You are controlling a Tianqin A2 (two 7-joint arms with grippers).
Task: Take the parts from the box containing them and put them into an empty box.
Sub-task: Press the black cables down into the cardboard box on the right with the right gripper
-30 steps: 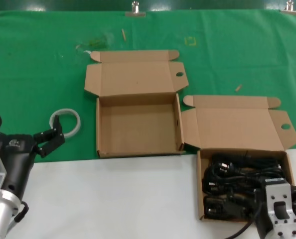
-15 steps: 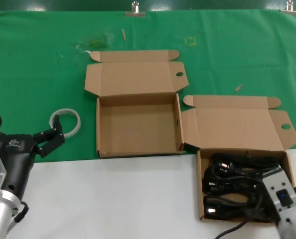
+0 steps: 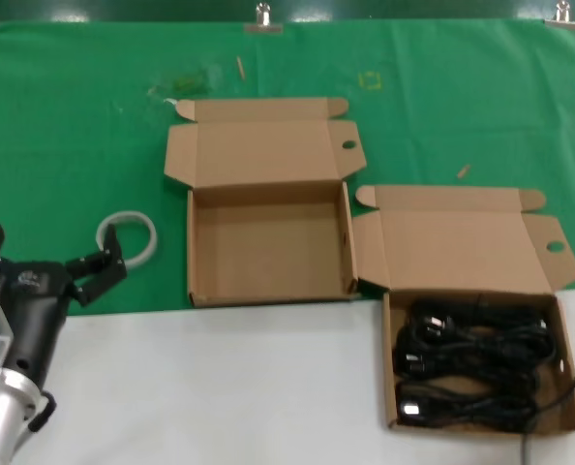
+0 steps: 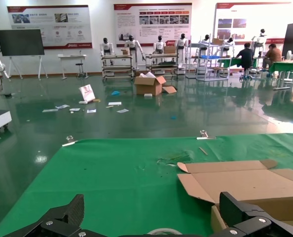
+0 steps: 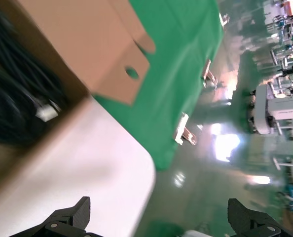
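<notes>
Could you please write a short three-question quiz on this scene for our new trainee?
1. True or false: the box on the green cloth holds no power cords.
2. Which box holds the power cords? A) the one on the green cloth B) the one on the white surface
3. What lies on the cloth between the left gripper and the empty box?

Key: 1 true; 2 B; 3 the white tape ring.
</notes>
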